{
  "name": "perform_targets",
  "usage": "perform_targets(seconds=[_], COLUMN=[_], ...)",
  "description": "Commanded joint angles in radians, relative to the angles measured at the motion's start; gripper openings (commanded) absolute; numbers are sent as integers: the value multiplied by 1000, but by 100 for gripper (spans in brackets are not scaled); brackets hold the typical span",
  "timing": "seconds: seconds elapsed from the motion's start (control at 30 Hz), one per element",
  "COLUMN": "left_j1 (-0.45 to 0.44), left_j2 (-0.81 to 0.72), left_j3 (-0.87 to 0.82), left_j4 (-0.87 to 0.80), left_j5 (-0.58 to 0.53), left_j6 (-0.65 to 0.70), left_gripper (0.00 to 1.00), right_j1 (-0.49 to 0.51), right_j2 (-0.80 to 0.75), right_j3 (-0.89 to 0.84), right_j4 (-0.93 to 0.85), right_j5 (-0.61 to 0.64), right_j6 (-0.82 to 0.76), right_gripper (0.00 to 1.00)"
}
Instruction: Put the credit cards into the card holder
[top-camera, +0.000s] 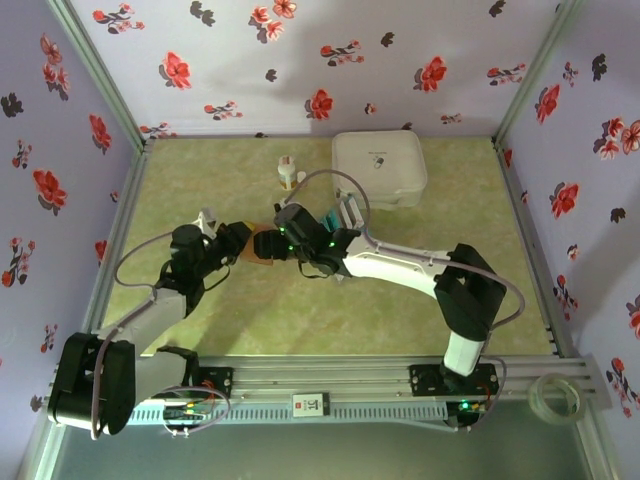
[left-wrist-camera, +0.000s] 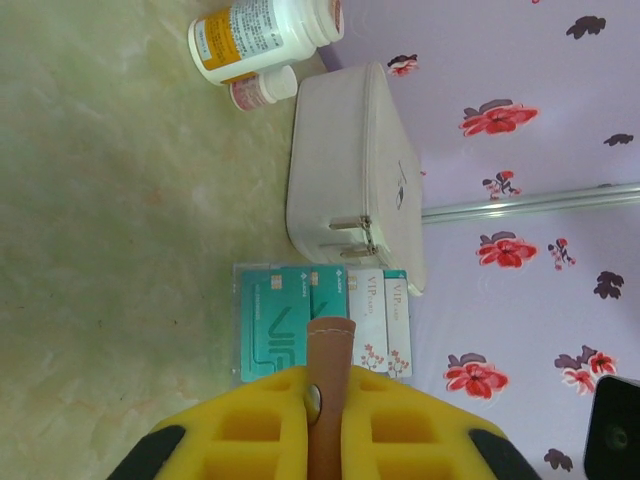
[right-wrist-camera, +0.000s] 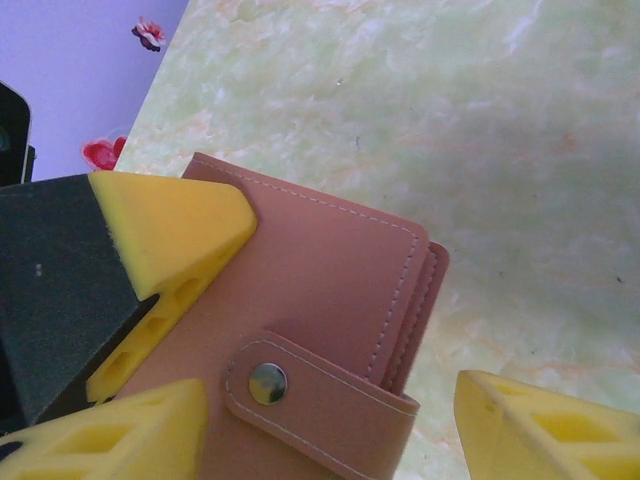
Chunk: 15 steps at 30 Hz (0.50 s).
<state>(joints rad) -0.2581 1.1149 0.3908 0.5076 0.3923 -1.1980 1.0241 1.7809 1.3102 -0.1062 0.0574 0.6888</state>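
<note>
Left gripper (left-wrist-camera: 328, 395): yellow ribbed fingers (left-wrist-camera: 250, 430) clamped on the tan, stitched, leather-like card holder (right-wrist-camera: 320, 290) over the marbled green counter (top-camera: 450, 290). Right gripper (right-wrist-camera: 330, 385): spread wide, straddling the holder's snap-fastened strap (right-wrist-camera: 345, 408). Teal and white credit cards (left-wrist-camera: 320, 325) lie overlapped just beside a white zippered box (left-wrist-camera: 335, 160).

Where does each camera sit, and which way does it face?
Top external: above, behind the bases, looking down on the table; both arms show.
Left wrist: faces along the table toward credit cards and white box; left gripper clamps the card holder.
Right wrist: looks down on the card holder; open right gripper shows.
Shared: card holder, all three.
</note>
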Motion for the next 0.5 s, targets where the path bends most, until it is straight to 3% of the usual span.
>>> perform_targets(seconds=[0.0,0.2,0.47], left_j1=[-9,-15,-18], left_j2=[-20,-25,-30], left_j3=[-4,-8,-17], left_j4=[17,20,14], left_j5=[-23,-38,-52], left_j6=[-24,-35,-22], left_gripper=[0,0,0], right_j1=[9,10,7], right_j2=[31,68,7], right_j3=[37,34,-42], right_j4=[14,-14,-225], right_j5=[37,115,383], right_j6=[-28,-29,-21], right_gripper=[66,62,49])
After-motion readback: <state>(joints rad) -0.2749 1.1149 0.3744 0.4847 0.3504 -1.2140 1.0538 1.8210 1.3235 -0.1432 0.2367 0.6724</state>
